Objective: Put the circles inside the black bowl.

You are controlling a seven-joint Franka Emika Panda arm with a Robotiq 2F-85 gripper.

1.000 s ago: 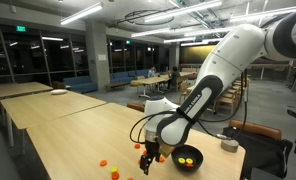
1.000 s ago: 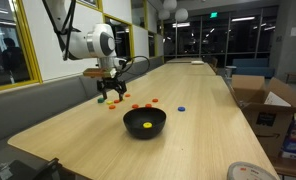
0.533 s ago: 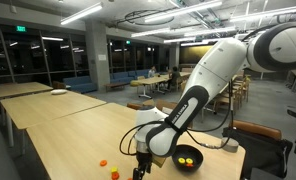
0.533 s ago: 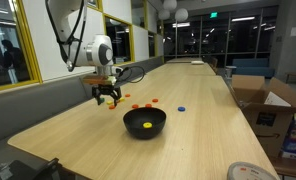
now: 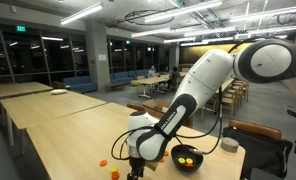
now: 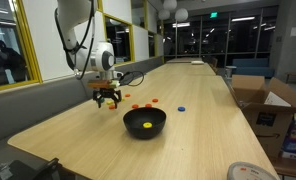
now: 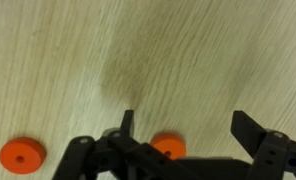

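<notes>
The gripper (image 7: 186, 128) is held fully open, empty, over 2 orange circles (image 7: 21, 156) on the table (image 7: 188, 50). 2 yellow circles are seen inside 1 black bowl (image 6: 145, 134).

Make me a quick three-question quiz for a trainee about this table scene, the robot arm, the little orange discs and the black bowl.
1. In the wrist view, how many small flat orange discs lie on the pale wooden table?
2. True or false: the black claw is shut on one of them.
3. In an exterior view, what lies inside the shallow glossy black bowl? A: two yellow discs. B: a green ball. C: nothing.
Key: 1: two. 2: false, it is open and holds nothing. 3: A.
</notes>
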